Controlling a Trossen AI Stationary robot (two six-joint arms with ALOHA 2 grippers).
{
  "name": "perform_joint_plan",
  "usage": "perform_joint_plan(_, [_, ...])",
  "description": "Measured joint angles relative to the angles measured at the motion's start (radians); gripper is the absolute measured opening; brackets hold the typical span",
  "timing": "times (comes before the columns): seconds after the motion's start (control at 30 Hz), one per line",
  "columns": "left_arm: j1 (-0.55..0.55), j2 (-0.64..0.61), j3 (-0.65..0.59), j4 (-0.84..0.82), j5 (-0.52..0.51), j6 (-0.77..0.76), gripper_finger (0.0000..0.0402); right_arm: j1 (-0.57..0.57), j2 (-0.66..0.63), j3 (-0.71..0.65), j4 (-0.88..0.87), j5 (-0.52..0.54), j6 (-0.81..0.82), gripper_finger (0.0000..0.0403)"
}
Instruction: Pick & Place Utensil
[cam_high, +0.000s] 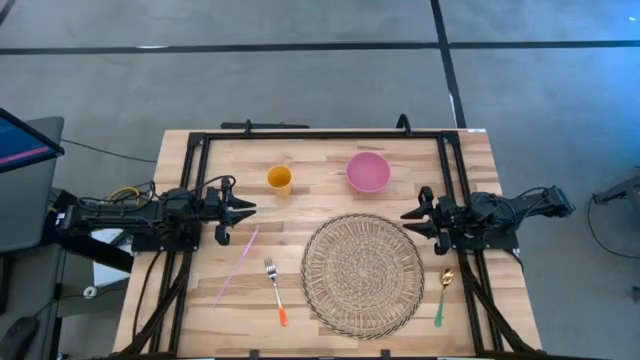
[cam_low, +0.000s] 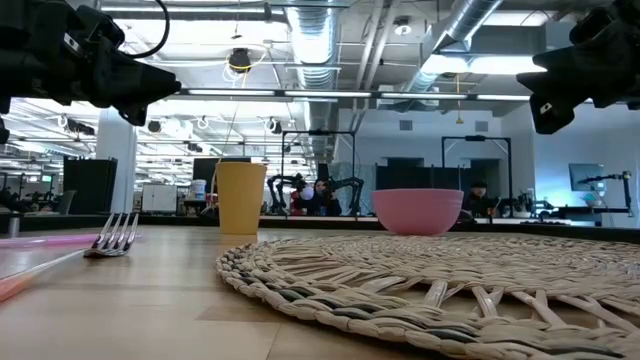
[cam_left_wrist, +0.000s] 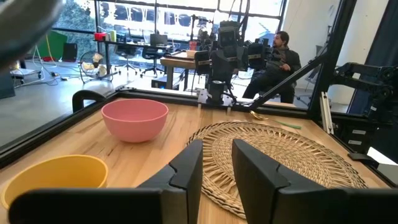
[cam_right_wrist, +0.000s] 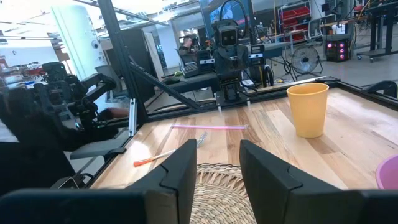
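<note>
A fork (cam_high: 275, 290) with an orange handle lies flat on the wood left of the woven placemat (cam_high: 362, 272). Its tines (cam_low: 115, 237) show in the low view and its handle (cam_right_wrist: 149, 160) in the right wrist view. A gold spoon with a green handle (cam_high: 443, 295) lies flat right of the mat, and is also visible as the spoon (cam_left_wrist: 258, 116). My left gripper (cam_high: 245, 208) (cam_left_wrist: 216, 168) hovers open over the table's left side, pointing at the mat. My right gripper (cam_high: 408, 218) (cam_right_wrist: 217, 168) hovers open at the mat's right edge, facing left.
A yellow cup (cam_high: 279, 179) and a pink bowl (cam_high: 368, 171) stand upright toward the far edge. A pink straw (cam_high: 238, 262) lies slanted beside the fork. A black frame (cam_high: 320, 134) borders the table. Bare wood shows between the cup and the mat. A person (cam_left_wrist: 283, 53) sits beyond the table.
</note>
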Motion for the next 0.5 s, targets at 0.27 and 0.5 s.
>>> perform_joint_plan(0.27, [0.0, 0.0, 0.0, 0.0, -0.031, 0.0, 0.0088, 0.0, 0.0, 0.0, 0.0, 0.0, 0.0, 0.0116])
perform_joint_plan(0.5, [0.0, 0.0, 0.0, 0.0, -0.12, 0.0, 0.0088, 0.0, 0.0, 0.0, 0.0, 0.0, 0.0, 0.0116])
